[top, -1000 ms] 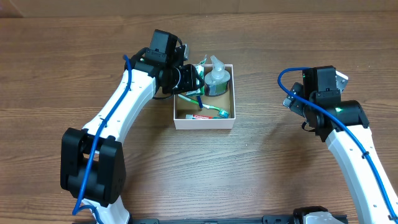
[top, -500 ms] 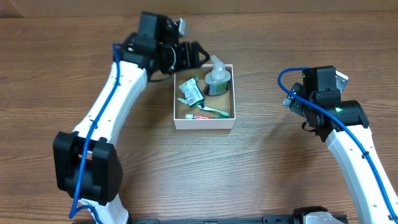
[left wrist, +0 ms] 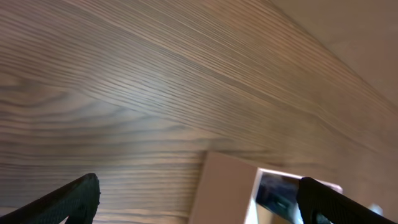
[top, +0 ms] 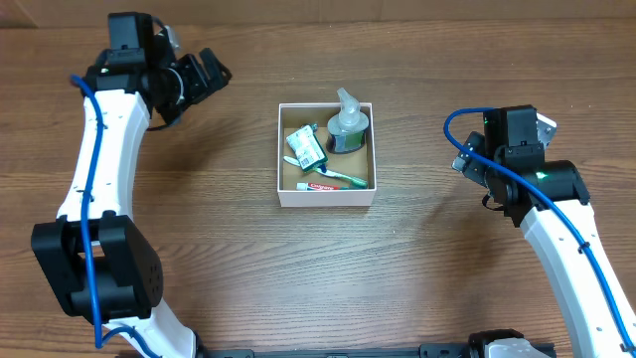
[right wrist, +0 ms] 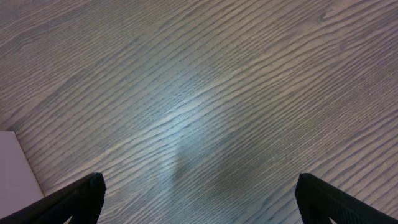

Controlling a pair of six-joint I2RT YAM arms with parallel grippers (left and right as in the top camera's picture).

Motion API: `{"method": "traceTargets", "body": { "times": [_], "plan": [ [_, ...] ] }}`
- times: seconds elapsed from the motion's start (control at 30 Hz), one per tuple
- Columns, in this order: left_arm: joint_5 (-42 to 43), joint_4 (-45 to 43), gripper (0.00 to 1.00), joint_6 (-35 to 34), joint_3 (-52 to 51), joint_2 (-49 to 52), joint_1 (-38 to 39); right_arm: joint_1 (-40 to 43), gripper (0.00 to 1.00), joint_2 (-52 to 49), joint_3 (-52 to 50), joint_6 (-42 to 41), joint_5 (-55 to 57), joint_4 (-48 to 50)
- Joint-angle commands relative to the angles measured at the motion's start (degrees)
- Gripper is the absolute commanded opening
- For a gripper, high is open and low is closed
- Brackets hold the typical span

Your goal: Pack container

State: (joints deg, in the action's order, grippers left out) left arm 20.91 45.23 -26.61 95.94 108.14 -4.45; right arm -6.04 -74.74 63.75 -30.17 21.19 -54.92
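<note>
Overhead alone shows me the toothbrush (top: pixel 341 178) inside the container (top: pixel 328 197); left gripper (top: pixel 209 72), fingers apart, has swung well left of it; right gripper (right wrist: pixel 199 196) likewise spread.

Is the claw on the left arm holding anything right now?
No, the left gripper is open and empty, hovering away from the container.

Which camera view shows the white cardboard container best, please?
The overhead view. It shows the whole container, all four walls and the toiletries inside. The left wrist view shows only a corner of the container and some of its inside at its bottom edge. The right wrist view shows only a white sliver at its left edge.
</note>
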Motion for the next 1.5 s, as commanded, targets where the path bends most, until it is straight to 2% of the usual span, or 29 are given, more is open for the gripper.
{"method": "traceTargets", "body": {
  "times": [0.0,0.87,1.03,1.2,1.4,1.47],
  "plan": [
    [-3.98,0.0,1.0,1.09,0.96,-0.26,-0.85,0.0,1.0,0.68,0.61,-0.24,0.39,0.35],
    [-4.63,0.0,1.0,1.09,0.96,-0.26,-0.79,-0.11,1.0,2.67,0.44,-0.24,0.15,0.35],
    [-4.63,0.0,1.0,1.09,0.96,-0.26,-0.79,-0.11,1.0,11.93,0.39,-0.24,0.15,0.33],
    [-4.63,0.0,1.0,1.09,0.96,-0.24,-0.79,-1.53,1.0,31.19,0.37,-0.24,0.2,0.33],
    [-4.66,0.0,1.0,1.09,0.96,-0.24,-0.79,-2.27,1.0,49.09,0.37,-0.2,0.83,0.13],
    [-4.66,0.0,1.0,1.09,0.96,-0.26,-0.79,-2.25,1.0,55.01,0.28,0.44,1.64,-3.41]
  ]
}}
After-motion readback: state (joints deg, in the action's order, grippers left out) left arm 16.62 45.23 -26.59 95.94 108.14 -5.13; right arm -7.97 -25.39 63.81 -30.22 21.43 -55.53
